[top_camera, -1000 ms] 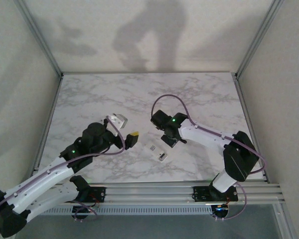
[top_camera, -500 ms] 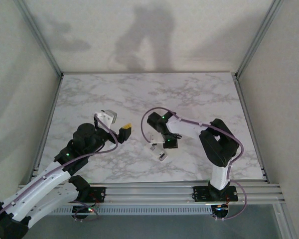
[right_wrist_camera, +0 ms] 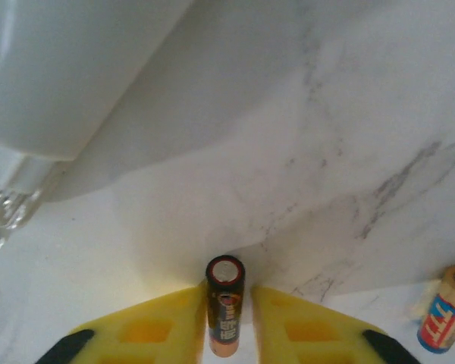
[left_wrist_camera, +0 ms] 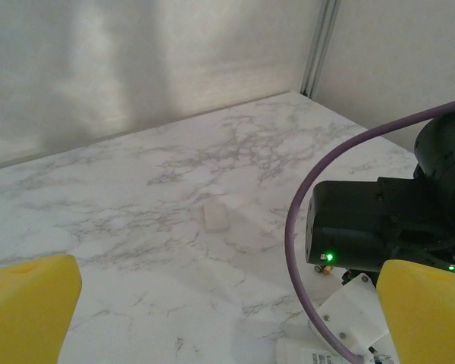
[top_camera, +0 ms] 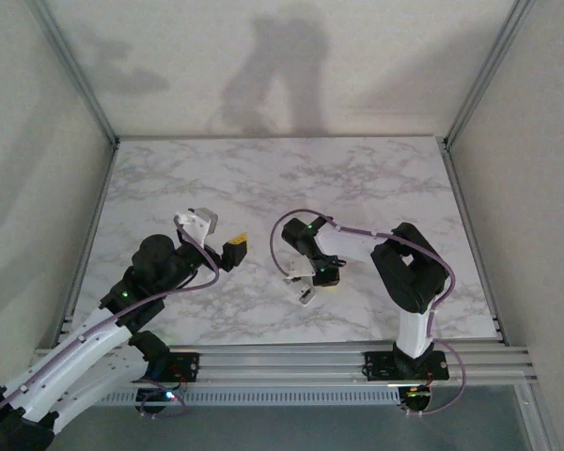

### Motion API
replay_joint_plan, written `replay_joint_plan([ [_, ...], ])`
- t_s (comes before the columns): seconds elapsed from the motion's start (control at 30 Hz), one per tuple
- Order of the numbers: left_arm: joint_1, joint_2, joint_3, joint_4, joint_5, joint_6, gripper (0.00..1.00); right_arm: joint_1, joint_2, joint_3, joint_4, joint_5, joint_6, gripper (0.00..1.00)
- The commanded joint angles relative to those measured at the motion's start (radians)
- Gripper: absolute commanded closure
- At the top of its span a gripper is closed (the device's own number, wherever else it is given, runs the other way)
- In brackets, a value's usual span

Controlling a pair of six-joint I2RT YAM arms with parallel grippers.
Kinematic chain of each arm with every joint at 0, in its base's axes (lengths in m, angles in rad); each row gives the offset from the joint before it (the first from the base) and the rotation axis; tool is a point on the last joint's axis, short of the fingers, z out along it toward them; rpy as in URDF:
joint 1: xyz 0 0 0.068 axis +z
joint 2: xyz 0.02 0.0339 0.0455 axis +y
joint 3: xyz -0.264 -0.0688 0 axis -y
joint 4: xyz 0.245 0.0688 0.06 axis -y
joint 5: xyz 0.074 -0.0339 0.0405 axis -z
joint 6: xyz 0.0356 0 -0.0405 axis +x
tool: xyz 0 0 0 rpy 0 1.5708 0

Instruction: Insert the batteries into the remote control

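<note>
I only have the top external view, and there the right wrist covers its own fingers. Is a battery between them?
Observer: Yes, a battery sits between the fingers of the right gripper; I cannot tell whether they clamp it.
Operator: Any other battery close by?
Observer: A second battery rests on the table, low right in the wrist view.
Operator: And the left gripper?
Observer: Its fingers stand wide apart, nothing between them.

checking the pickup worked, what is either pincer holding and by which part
Right pincer has a battery between its fingers, flanking its lower half, capped end sticking out; a firm clamp cannot be told. Left pincer is open, holding nothing.
</note>
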Motion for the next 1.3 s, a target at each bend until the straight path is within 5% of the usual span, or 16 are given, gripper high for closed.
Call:
replay_joint_plan([
  [0.0, 0.011, -0.017, -0.011, 0.035, 0.023, -0.020, 0.01, -0.005, -0.003, -0.001, -0.023, -0.039, 0.013, 0.70],
  [0.23, 0.011, -0.014, -0.009, 0.037, 0.035, -0.022, 0.01, -0.004, -0.169, 0.086, -0.107, -0.034, 0.096, 0.65],
  [0.37, 0.012, -0.012, -0.009, 0.037, 0.040, -0.027, 0.01, 0.017, -0.348, 0.092, -0.125, -0.080, 0.330, 0.62],
  [0.43, 0.013, -0.011, -0.007, 0.038, 0.040, -0.031, 0.01, 0.033, -0.436, 0.090, -0.060, -0.072, 0.597, 0.61],
  [0.57, 0.022, 0.009, -0.001, 0.036, 0.042, -0.053, 0.01, 0.019, -0.578, 0.021, 0.006, 0.075, 1.640, 0.54],
  [0.73, 0.032, 0.046, 0.009, 0.036, 0.086, -0.065, 0.01, 0.036, -0.688, -0.232, 0.173, 0.025, 2.337, 0.62],
  [1.0, 0.034, 0.064, 0.009, 0.037, 0.114, -0.064, 0.00, 0.010, -0.623, -0.207, -0.023, 0.079, 2.670, 0.56],
  [1.27, 0.035, 0.064, 0.009, 0.035, 0.121, -0.064, 0.01, -0.039, -0.532, -0.303, 0.164, -0.034, 2.774, 0.57],
])
